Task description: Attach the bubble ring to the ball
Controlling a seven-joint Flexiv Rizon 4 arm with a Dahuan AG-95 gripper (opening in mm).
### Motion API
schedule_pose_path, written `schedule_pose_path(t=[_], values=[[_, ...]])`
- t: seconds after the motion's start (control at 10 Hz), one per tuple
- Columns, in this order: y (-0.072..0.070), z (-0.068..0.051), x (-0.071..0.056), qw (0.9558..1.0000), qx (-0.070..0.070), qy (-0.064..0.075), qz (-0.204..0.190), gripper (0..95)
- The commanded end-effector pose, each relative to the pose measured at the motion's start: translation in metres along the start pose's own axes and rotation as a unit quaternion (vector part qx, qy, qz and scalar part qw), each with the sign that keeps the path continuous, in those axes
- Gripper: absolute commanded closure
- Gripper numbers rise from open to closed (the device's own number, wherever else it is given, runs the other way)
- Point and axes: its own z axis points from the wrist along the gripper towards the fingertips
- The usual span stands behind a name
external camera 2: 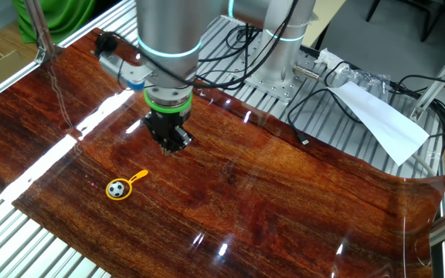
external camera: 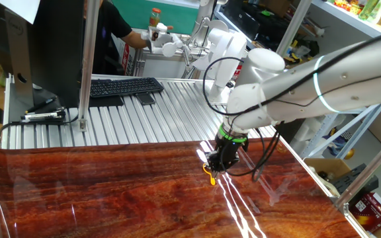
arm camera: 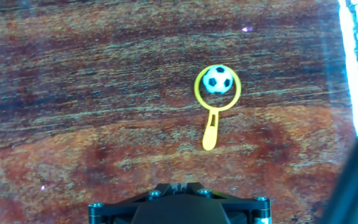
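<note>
Ring's on. Hand view shows the yellow bubble ring [arm camera: 217, 91] lying flat on the wood-grain table [arm camera: 73, 124], loop closed around the little soccer ball [arm camera: 217, 80], handle pointing to 6 o'clock, toward my camera mount. The ball sits inside the loop, touching or near the rim at 12. My read: the loop is what stops the ball rolling on this glossy top, so the pair stays put.

Position relative to the hand: in the hand view the assembly is a bit right of centre, at about 1 o'clock from the mount edge at the bottom. In the other fixed view the ring [external camera 2: 122, 186] and ball [external camera 2: 116, 188] lie on the table at roughly 7 o'clock from the gripper [external camera 2: 170, 144], near but clearly apart from it. In the first fixed view only the yellow handle and part of the loop show just under the gripper [external camera: 217, 162]; the ball isn't resolvable there.

Gripper hangs above the table, holding nothing that I can see. Fingers are closed.

Judgement: the attach step looks done. What's left is to back off without clipping the handle.
</note>
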Motion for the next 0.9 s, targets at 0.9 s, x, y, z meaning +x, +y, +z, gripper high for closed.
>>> schedule_pose_path(t=[0.9], values=[[-0.009,0.018,-0.015,0.9998,-0.002,-0.002,-0.022,95.0]])
